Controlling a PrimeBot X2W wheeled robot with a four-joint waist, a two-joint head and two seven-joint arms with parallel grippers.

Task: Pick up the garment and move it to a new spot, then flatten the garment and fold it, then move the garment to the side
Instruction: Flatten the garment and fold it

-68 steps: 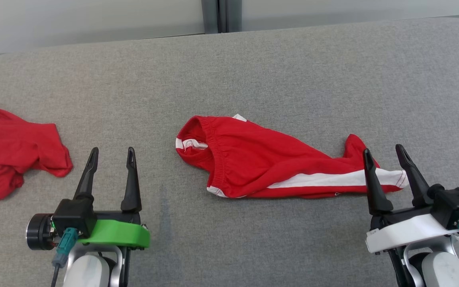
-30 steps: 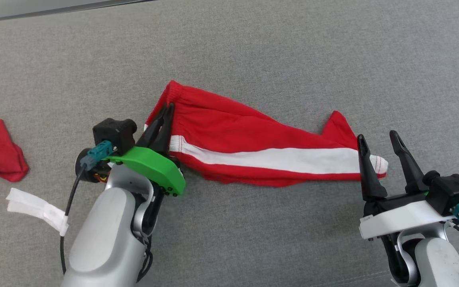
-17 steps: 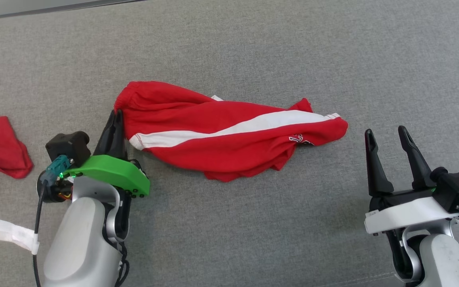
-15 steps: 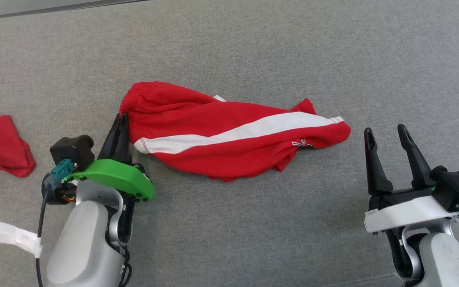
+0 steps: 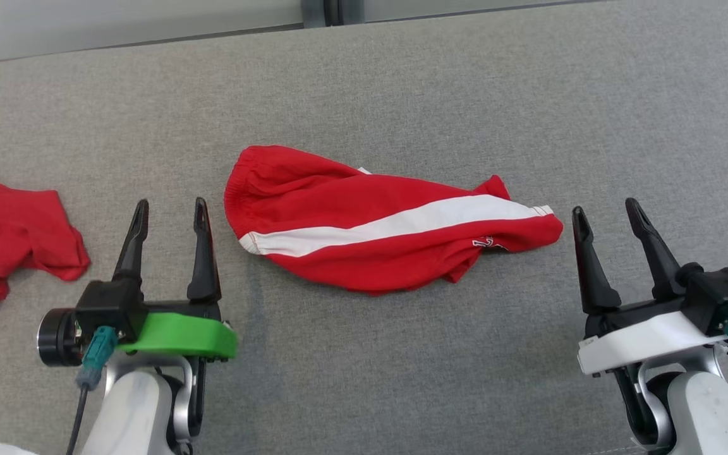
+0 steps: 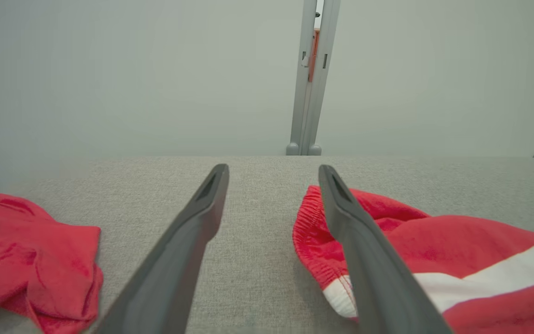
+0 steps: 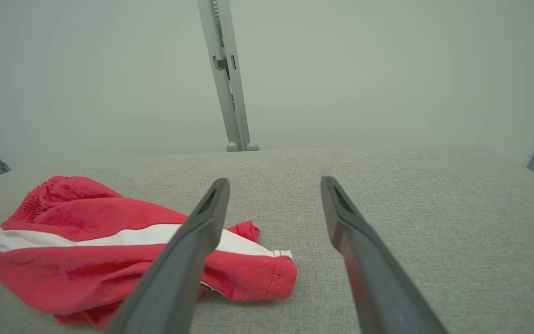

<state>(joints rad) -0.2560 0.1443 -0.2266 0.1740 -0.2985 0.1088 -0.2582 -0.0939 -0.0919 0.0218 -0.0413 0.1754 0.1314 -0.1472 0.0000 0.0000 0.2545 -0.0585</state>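
Red garment (image 5: 389, 234) with a white side stripe is lying crumpled on the grey padded surface (image 5: 402, 95), about mid-frame in the head view. Its elastic waistband end is pointing to the robot's left, hem end to the right. Left gripper (image 5: 170, 203) is sitting just beside the waistband end, fingers spread, gripping nothing, with a strip of grey showing between finger and cloth. Right gripper (image 5: 604, 207) is sitting just off the hem end, fingers spread wide, empty. Also a second red cloth (image 5: 10, 240) is lying bunched at far left, well apart from the garment. Garment is not flattened yet.
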